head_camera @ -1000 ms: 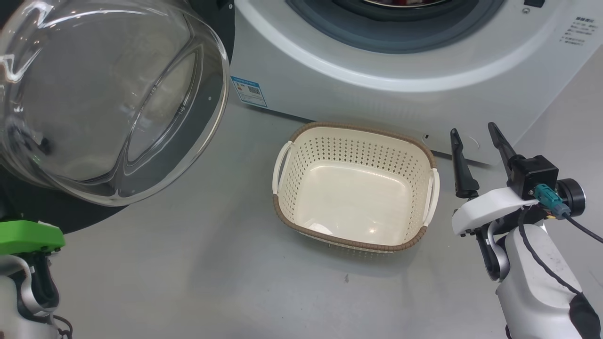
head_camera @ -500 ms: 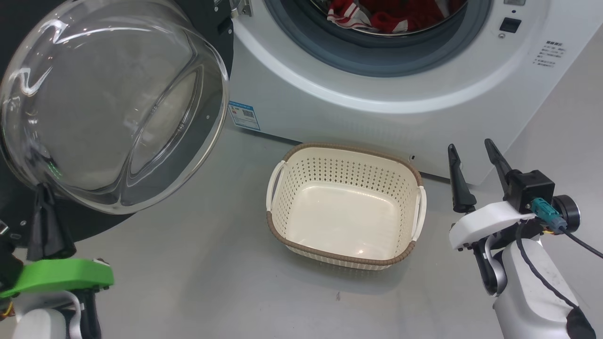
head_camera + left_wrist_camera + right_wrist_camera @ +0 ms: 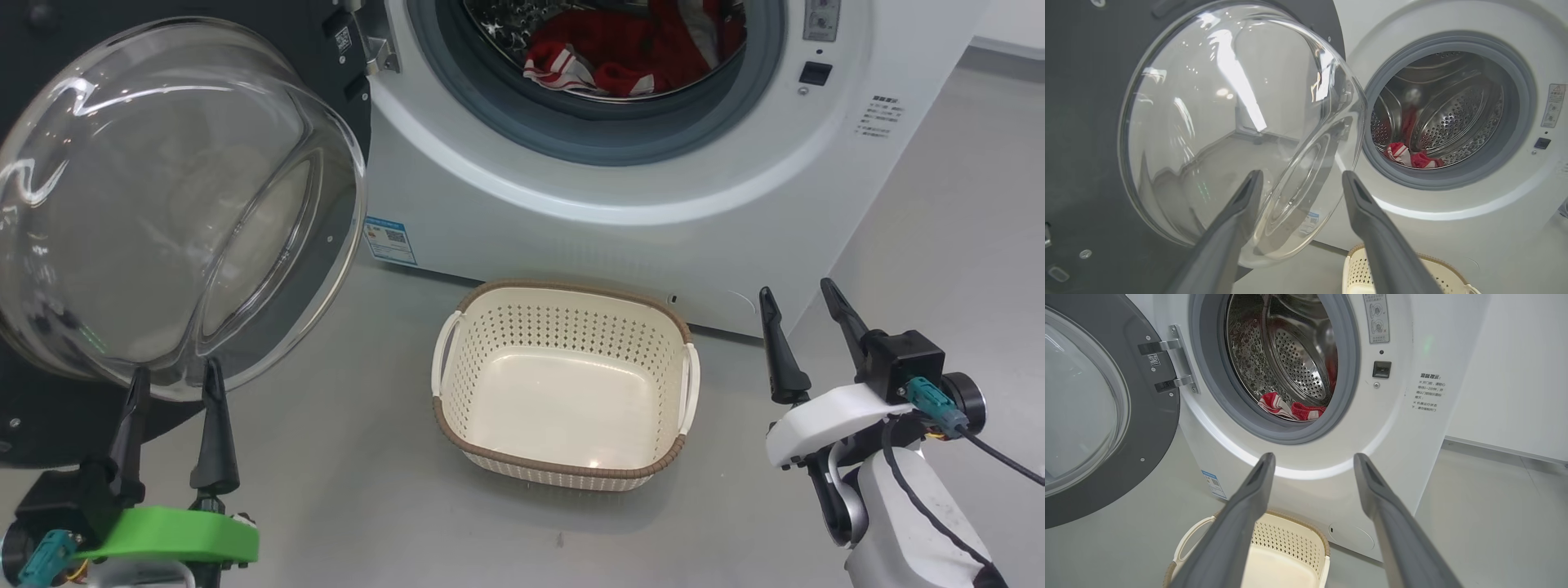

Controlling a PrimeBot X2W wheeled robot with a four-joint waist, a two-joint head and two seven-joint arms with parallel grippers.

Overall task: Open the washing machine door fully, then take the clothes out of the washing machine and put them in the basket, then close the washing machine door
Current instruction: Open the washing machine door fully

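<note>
My left pincer (image 3: 176,367) stands wide open with nothing in it. Its two dark fingers point up at the lower edge of the glass bowl of the washing machine door (image 3: 163,212), and I cannot tell whether they touch it. The door is swung open on the left of the washing machine (image 3: 571,237). The clothes (image 3: 620,57), red with a striped white piece, lie inside the steel drum. The basket (image 3: 563,335) sits empty on the grey floor (image 3: 367,490) just in front of the machine, below the drum opening. My right pincer (image 3: 796,287) is also wide open and empty, hovering to the right of the basket
</note>
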